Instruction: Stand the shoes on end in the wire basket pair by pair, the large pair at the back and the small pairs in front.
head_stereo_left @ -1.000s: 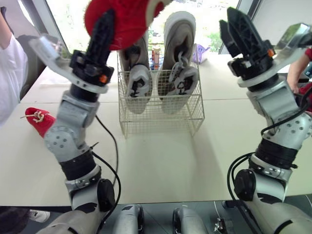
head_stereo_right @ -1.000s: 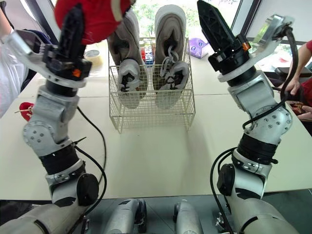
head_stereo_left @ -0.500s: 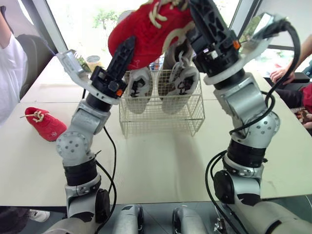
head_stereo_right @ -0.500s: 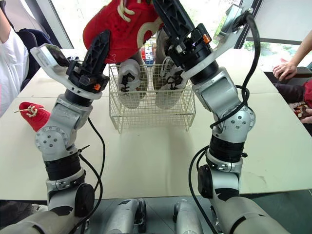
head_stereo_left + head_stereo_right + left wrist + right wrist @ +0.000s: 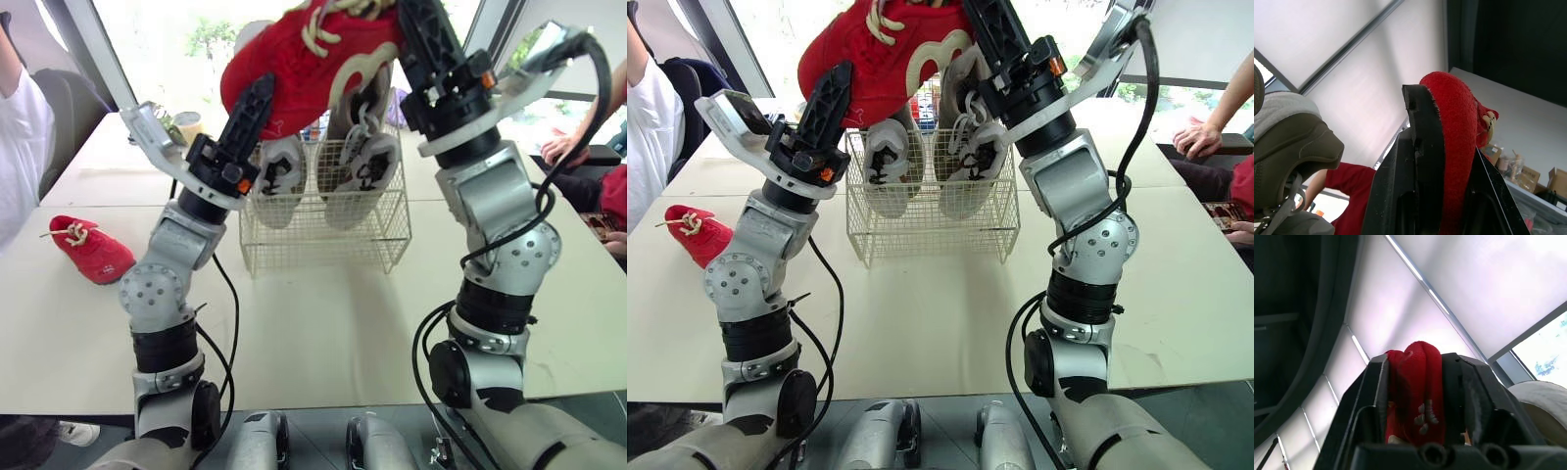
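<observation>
While the left gripper [image 5: 257, 98] and right gripper [image 5: 421, 29] clamp it, a red fabric shoe [image 5: 304, 64] is held aloft. A white wire basket [image 5: 323, 230] stands beyond.

The left gripper [image 5: 1449, 152] holds a red shoe [image 5: 1462, 112], its felt-like upper pressed between the two black fingers [image 5: 1418, 147]. A grey laced shoe [image 5: 1288, 137] stands beside the gripper, and a person's red garment [image 5: 1349, 193] shows behind.

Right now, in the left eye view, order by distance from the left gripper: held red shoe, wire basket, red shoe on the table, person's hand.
1. held red shoe, in the left gripper
2. wire basket, just right
3. red shoe on the table, left
4. person's hand, far right
</observation>
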Motion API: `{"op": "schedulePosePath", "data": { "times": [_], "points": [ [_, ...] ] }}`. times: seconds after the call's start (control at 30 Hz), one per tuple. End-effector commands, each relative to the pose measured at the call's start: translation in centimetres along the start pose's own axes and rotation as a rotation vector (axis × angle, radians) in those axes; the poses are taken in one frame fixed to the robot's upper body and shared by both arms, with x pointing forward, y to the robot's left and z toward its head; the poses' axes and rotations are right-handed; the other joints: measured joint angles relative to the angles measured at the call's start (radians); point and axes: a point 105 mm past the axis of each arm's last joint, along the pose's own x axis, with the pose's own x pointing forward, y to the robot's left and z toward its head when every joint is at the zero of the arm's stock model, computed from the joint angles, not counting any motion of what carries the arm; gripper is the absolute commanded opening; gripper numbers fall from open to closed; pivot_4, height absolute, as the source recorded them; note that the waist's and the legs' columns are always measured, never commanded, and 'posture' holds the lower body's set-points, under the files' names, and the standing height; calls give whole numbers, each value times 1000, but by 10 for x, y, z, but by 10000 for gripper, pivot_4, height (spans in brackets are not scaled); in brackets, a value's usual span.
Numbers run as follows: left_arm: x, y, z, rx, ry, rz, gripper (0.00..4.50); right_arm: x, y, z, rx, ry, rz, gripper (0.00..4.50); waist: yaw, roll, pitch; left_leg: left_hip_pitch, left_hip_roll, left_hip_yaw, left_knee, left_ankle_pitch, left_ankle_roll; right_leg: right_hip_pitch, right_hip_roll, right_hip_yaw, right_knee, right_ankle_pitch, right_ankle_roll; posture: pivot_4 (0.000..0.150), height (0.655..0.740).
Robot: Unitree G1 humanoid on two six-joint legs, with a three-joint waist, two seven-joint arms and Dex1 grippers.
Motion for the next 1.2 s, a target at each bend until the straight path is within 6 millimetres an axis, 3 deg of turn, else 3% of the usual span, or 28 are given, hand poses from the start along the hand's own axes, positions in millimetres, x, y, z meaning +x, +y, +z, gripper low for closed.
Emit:
{"op": "schedulePosePath", "data": {
  "times": [0.03, 0.1, 0.13, 0.2, 0.37, 0.5, 0.6, 0.7, 0.87, 0.97, 1.2],
  "points": [
    [0, -4, 1, 39, 4, -1, 2408, 7, 20, 4, -19, -9, 80, 14061, 0, 0, 0, 0, 0, 0, 0, 0, 0, 0, 0, 0, 0, 0, 0, 1500, 7351],
    [-2, 4, 0, 103, 36, 57, 12631, 9, 22, 5, -35, -6, 87, 14034, -1, 0, 0, 0, 0, 0, 0, 0, 0, 0, 0, 0, 0, 0, 0, 1500, 7351],
    [-4, 6, -1, 130, 54, 76, 14598, 11, 24, 6, -45, -6, 93, 14034, -2, 0, 0, 0, 0, 0, 0, 0, 0, 0, 0, 0, -1, 0, 0, 1500, 7351],
    [-8, 6, 3, 187, 81, 108, 24100, 15, 28, 9, -82, -2, 108, 14034, -5, 0, 0, 0, 0, 0, -1, 0, 0, 0, 0, 0, -1, 0, 0, 1500, 7351],
    [-29, 0, 15, 353, 211, 174, 24100, 26, 41, 34, -307, 69, 222, 14034, -10, 0, 0, -2, 0, 0, -2, 0, 0, -3, 0, 0, -1, 0, 0, 1500, 7351],
    [-61, -7, 10, 389, 367, 246, 24100, 20, 48, 48, -564, 289, 381, 14034, -7, 0, 0, -2, 1, 1, -5, 0, 0, -3, -1, 0, -6, -1, -2, 1500, 7351],
    [-88, -14, 16, 419, 438, 343, 24100, 11, 43, 51, -709, 489, 455, 14034, -21, 0, 0, -2, 2, 2, -13, 0, -1, -3, -1, 1, -16, -1, -6, 1500, 7351],
    [-96, -26, 17, 480, 502, 385, 24100, 3, 31, 46, -805, 663, 512, 14034, -25, 0, 1, -2, 2, 2, -14, 0, -1, -5, -2, 1, -15, -1, -6, 1500, 7351],
    [-104, -34, 5, 448, 526, 416, 24100, -8, -2, 36, -896, 788, 503, 14034, -25, 0, 0, -1, 2, 3, -16, 1, -3, -5, -2, 1, -15, -1, -7, 1500, 7351],
    [-114, -32, 10, 434, 513, 465, 24100, -13, -8, 36, -885, 806, 503, 14034, -21, 0, 1, -2, 2, 4, -16, 1, -3, -7, -3, 2, -15, -1, -7, 1500, 7351],
    [-111, -37, 18, 439, 528, 456, 24100, -33, -26, 20, -807, 888, 495, 14034, -22, 0, 1, -2, 2, 4, -16, 1, -3, -7, -3, 2, -15, 0, -7, 1500, 7351]
  ]
}}
